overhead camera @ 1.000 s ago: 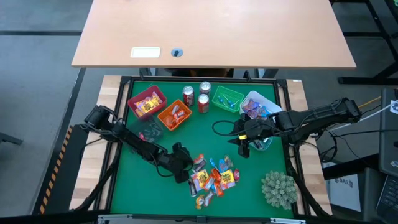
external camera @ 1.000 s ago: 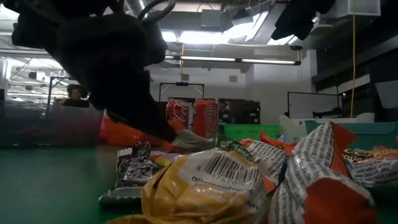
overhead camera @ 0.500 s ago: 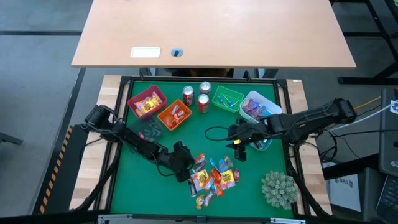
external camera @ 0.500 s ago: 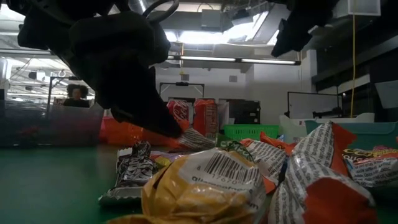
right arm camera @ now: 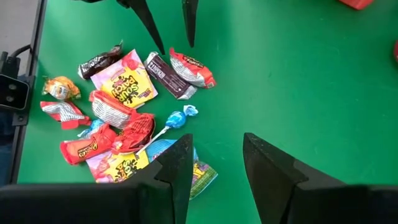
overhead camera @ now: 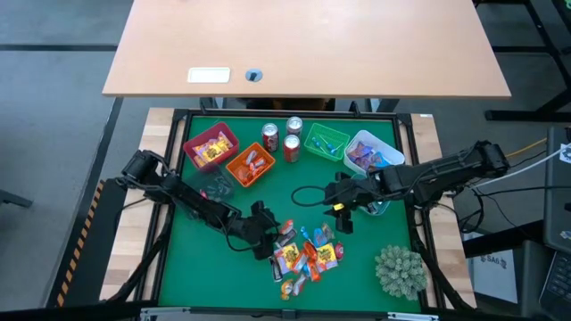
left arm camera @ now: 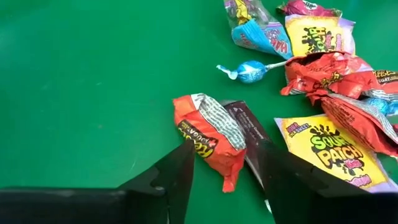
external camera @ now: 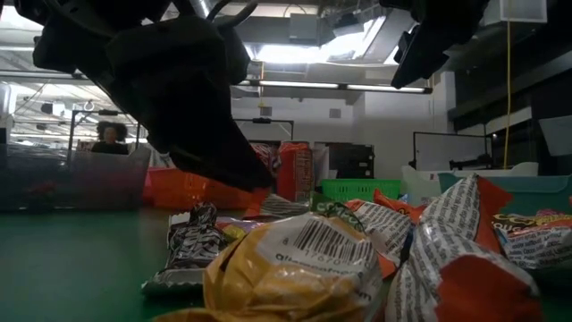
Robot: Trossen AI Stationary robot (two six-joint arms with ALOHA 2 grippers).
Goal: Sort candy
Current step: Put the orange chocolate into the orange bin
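The candy lies in a loose pile on the green mat, near the front middle. At the pile's left edge lies an orange-red wrapped candy, half over a dark brown bar. My left gripper is open, with one finger on each side of that candy. In the right wrist view the left gripper shows two spread fingers just short of the same candy. A blue lollipop lies beyond it. My right gripper hangs open above the mat, right of the pile, with nothing between its fingers. My left gripper comes slanting down from the table's left, and its fingers straddle the near end of the orange-red candy. That candy lies flat on the mat and on the dark bar. Whether the fingertips touch it, I cannot tell.
At the back stand a red bin, an orange bin, a green bin and a pale blue bin, all holding candy. Three cans stand between them. A spiky plant ball sits at the front right.
My left gripper has opened beside the orange-red candy while staying in place. My right gripper has sunk a little and gone toward the table's front, nearer the pile, still open.
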